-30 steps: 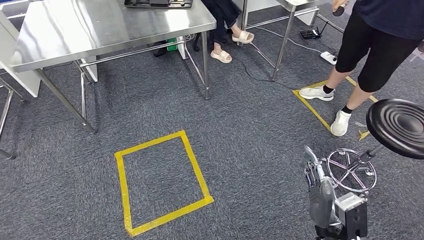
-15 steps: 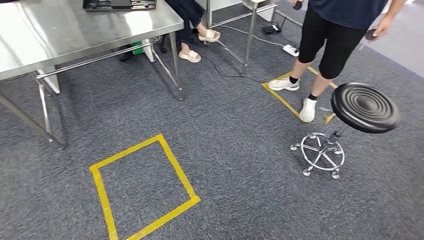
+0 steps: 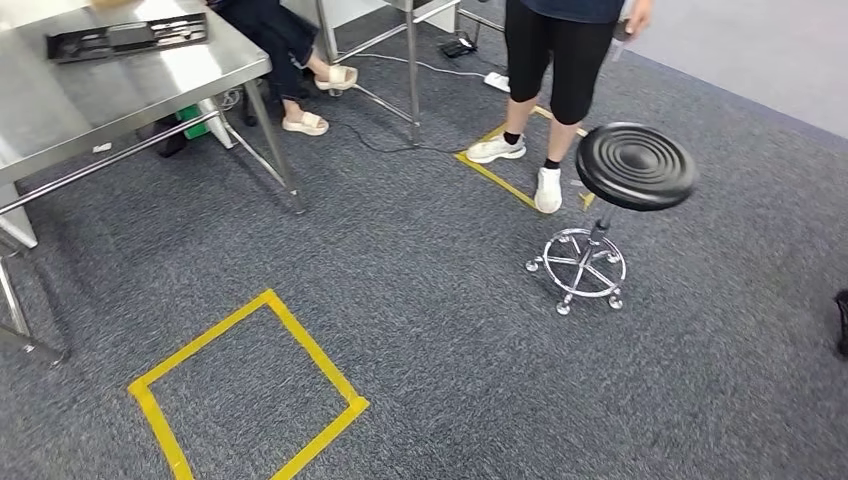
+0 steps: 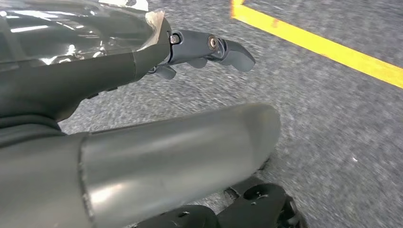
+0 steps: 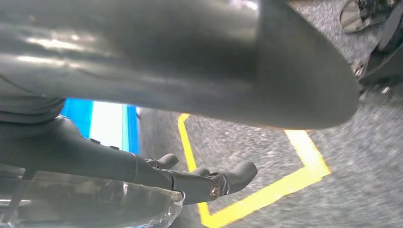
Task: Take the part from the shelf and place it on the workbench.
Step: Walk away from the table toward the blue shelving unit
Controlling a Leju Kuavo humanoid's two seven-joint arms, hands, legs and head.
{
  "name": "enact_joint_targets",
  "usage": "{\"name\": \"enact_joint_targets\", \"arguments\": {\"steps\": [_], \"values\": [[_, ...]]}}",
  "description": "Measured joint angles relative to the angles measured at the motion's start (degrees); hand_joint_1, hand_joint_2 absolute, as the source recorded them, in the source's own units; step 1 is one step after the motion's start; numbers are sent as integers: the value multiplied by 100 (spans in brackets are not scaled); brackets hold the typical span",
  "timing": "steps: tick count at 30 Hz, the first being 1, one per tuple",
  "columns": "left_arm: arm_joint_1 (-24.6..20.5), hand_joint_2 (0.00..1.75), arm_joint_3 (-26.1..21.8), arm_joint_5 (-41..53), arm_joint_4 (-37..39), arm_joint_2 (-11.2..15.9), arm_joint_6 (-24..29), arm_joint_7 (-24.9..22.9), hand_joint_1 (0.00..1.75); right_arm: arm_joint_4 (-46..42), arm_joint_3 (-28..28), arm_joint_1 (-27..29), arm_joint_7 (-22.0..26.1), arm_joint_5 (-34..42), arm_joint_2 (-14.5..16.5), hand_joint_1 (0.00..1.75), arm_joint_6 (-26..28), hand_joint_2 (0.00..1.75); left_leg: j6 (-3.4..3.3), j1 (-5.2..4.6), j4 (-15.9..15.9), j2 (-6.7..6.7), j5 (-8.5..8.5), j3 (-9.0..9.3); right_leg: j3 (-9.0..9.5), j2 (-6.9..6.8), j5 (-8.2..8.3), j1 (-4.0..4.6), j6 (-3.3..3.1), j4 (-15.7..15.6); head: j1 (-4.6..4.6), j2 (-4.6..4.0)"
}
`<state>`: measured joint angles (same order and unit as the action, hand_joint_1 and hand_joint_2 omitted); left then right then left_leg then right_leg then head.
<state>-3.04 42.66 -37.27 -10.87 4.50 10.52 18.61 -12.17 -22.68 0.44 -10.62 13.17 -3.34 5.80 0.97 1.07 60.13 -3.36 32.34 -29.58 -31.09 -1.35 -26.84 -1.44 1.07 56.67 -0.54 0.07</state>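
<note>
Still walking, no shelf or part seen.
Left hand [image 4: 209, 47] and right hand [image 5: 209, 183]: fingers loosely apart, empty; steel workbench [image 3: 60, 105] upper left of frame.

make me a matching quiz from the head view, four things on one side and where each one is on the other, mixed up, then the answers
Things:
1. black tray
2. black stool
3. yellow tape square
4. white power strip

Places:
A. on the carpet near the standing person's white shoes
B. on the steel table
C. on the carpet behind the standing person's legs
D. on the carpet in front of the table

Pairs: 1-B, 2-A, 3-D, 4-C
</note>
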Motion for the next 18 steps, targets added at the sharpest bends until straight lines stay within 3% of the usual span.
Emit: {"name": "enact_joint_targets", "arguments": {"steps": [2,3,4,5,6,8,10,12,13,15,17,18], "values": [[28,0,7,-5,-2,20,-23,4,0,35,43,-4,26,26,7,0,19,0,4,7,760,289,423,-340,-19,128,19,14,-59,3,14,0],[45,0,9,-6,-2,26,-26,4,0,52,61,-4,36,34,8,0,20,0,0,6,1120,333,563,-516,-27,205,23,30,-72,5,13,0],[55,0,11,-7,-2,28,-29,4,0,66,73,-3,47,41,10,0,23,0,-5,7,1302,347,579,-619,-29,283,25,43,-77,10,14,0],[60,0,12,-8,-2,28,-32,5,0,81,83,-1,62,50,11,0,28,0,-12,9,1269,355,474,-623,-26,364,25,51,-76,16,13,0],[62,0,13,-9,-2,30,-35,7,0,95,90,-1,79,59,14,0,35,0,-21,15,1005,374,268,-518,-18,440,24,53,-75,24,14,0],[63,0,14,-19,-2,37,-39,10,0,111,99,-7,111,75,20,0,60,0,-37,38,242,550,-142,-190,-16,587,19,71,-62,56,14,0],[62,0,14,-28,-2,45,-41,10,0,120,116,-19,130,84,25,0,86,0,-65,40,-173,702,-279,-21,-58,713,25,94,-13,78,11,0],[54,0,14,-31,-5,45,-43,10,0,133,137,-9,134,88,25,0,98,0,-129,10,-219,642,-282,-13,-118,827,56,84,67,62,9,0],[46,0,14,-31,-8,44,-43,11,0,143,149,3,135,88,26,0,99,0,-176,7,-238,575,-305,-10,-149,811,57,77,98,79,9,0],[35,0,14,-35,-14,44,-43,13,0,160,169,7,137,88,33,0,101,0,-272,14,-284,438,-350,-11,-320,567,-90,85,110,358,-11,0],[50,0,14,-49,-15,46,-43,15,0,165,180,-11,146,88,37,0,106,0,-318,-1,-295,284,-361,-27,-668,278,-423,84,77,1073,-32,0],[62,0,14,-56,-15,48,-43,15,0,167,182,-17,154,88,36,0,109,0,-323,-10,-293,201,-360,-33,-846,229,-566,74,78,1450,-37,0]]}}
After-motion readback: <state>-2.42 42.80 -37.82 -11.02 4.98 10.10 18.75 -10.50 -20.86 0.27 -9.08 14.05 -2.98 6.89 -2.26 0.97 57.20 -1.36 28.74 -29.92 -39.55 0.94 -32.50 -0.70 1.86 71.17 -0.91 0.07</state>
